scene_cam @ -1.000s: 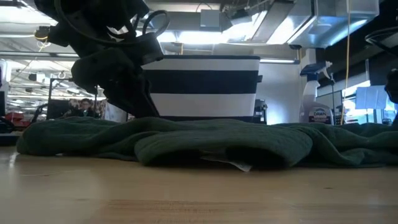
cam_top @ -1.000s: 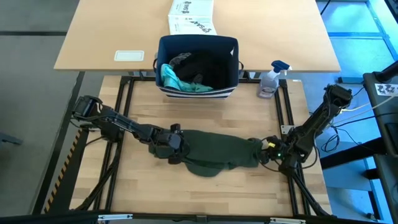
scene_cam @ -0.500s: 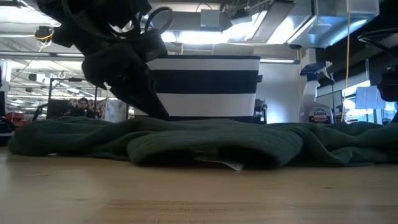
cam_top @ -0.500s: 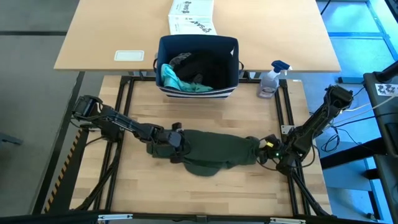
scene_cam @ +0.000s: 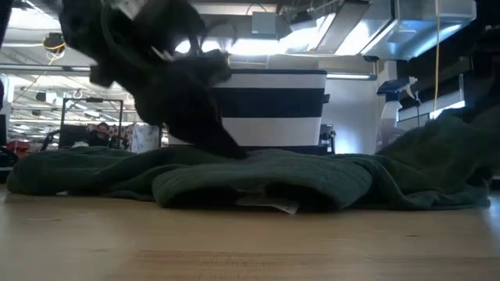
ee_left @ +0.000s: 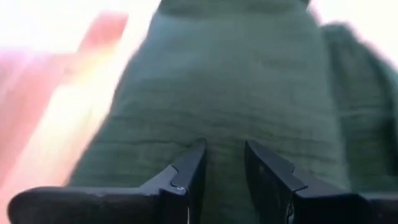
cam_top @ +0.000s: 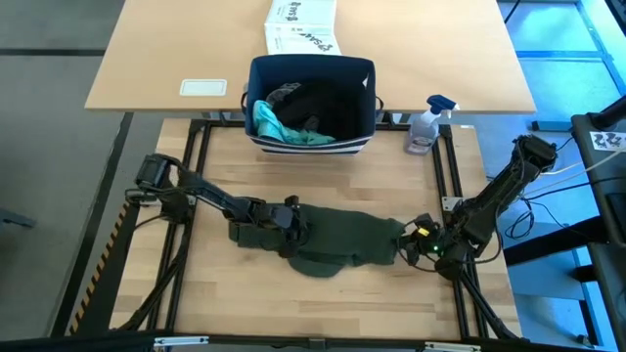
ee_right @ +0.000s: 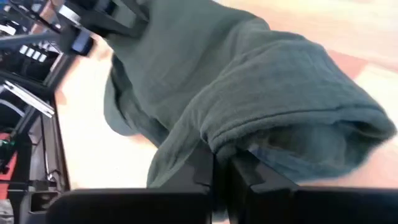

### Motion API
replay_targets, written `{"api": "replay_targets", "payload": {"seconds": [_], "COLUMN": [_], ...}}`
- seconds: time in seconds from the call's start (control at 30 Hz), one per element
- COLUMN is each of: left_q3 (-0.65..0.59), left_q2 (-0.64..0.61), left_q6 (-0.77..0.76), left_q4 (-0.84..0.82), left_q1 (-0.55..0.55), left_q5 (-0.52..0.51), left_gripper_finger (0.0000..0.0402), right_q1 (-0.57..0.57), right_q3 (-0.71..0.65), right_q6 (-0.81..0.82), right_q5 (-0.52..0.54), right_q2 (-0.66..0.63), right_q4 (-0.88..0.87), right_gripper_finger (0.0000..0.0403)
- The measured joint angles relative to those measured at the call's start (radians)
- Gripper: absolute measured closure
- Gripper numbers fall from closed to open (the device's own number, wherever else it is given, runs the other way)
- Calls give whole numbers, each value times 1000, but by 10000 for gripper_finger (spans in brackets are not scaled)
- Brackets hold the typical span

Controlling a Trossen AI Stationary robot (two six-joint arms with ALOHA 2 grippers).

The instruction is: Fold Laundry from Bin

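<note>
Slatted wooden table set inside a black frame, with a paler desk butted against its far edge. Landmark: the navy bin, white stripes round its base, standing at that far edge. Inside it, a teal piece against one wall and dark cloth beside it.

Olive-green garment lies spread and rumpled on the table, on the near side of the bin and well apart from it.

Left gripper is over the garment's middle, low to the table; its wrist view shows the fingers a narrow gap apart with green cloth lying beneath them.

Right gripper at the garment's right end, fingers together, clamped on a folded edge of the cloth. In the low view that end of the garment rises off the table.

Spray bottle stands just beside the bin. White printed box lies on the desk beyond the bin.
</note>
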Motion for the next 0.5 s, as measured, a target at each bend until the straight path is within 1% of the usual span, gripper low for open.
{"api": "replay_targets", "payload": {"seconds": [0.1, 0.3, 0.5], "left_q3": [0, 5, 4], "left_q2": [67, 157, 176], "left_q6": [-3, -6, -6], "left_q4": [42, 140, 179], "left_q1": [18, 29, 29], "left_q5": [23, 22, 22], "left_gripper_finger": [297, 297, 297], "right_q1": [-42, -142, -270], "right_q3": [30, 102, 143], "right_q6": [-70, -272, -501], "right_q5": [-7, -14, -103], "right_q2": [0, 0, 5], "right_q4": [12, 64, 221], "right_gripper_finger": [381, 396, 390]}}
